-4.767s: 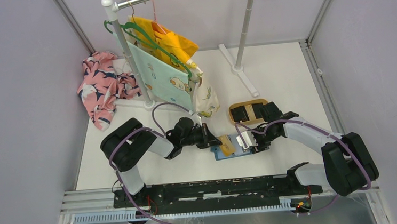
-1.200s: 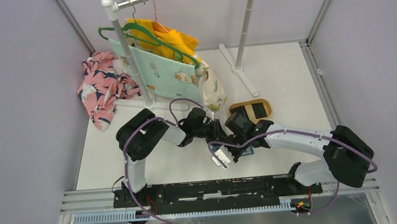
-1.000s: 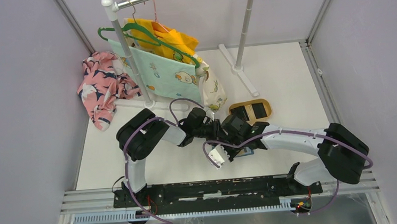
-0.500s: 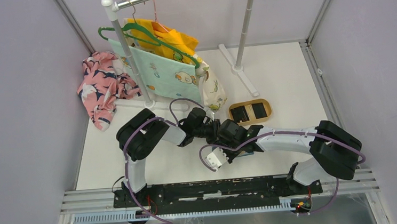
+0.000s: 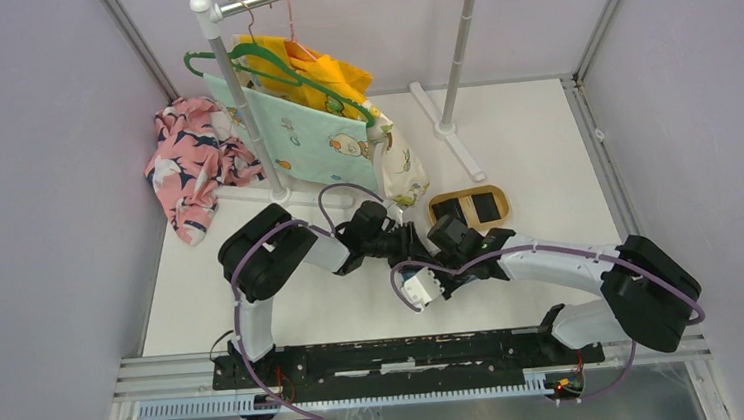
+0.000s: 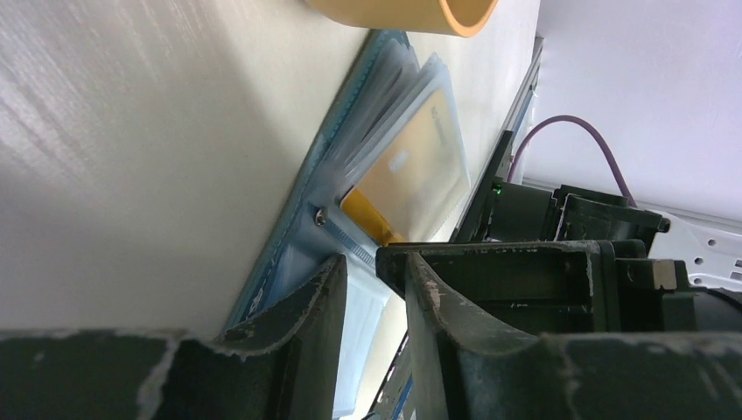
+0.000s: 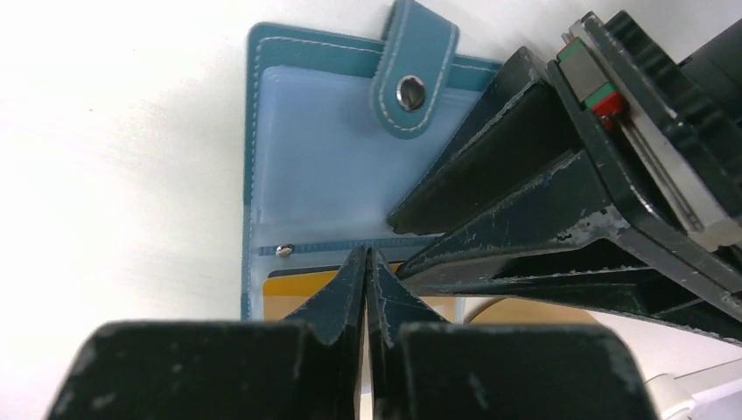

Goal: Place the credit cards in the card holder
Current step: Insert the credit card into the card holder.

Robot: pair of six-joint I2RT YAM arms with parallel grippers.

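The card holder [image 7: 324,149] lies open on the table, a teal-blue wallet [image 6: 359,131] with its snap tab folded over clear sleeves. A yellow card [image 6: 420,166] sits in one sleeve. My right gripper [image 7: 366,255] is shut, with nothing between its fingers, and its tips are over the wallet's spine. My left gripper [image 6: 374,267] stands open by a narrow gap, and its fingers [image 7: 490,149] rest on the sleeves. In the top view both grippers, left [image 5: 413,245] and right [image 5: 445,267], meet over the wallet and hide it. Two black credit cards [image 5: 453,211] [image 5: 486,204] lie in the tan tray.
The tan oval tray [image 5: 467,194] sits just behind the grippers, and its rim [image 6: 402,13] is close to the wallet. A clothes rack [image 5: 239,100] with hung garments stands at the back left. A floral cloth [image 5: 188,159] lies beside it, and a rack foot [image 5: 448,139] is at the back.
The left gripper's jaws have parted a little. The right wrist swung left along the wallet, then back right. Both grippers stay over the wallet.
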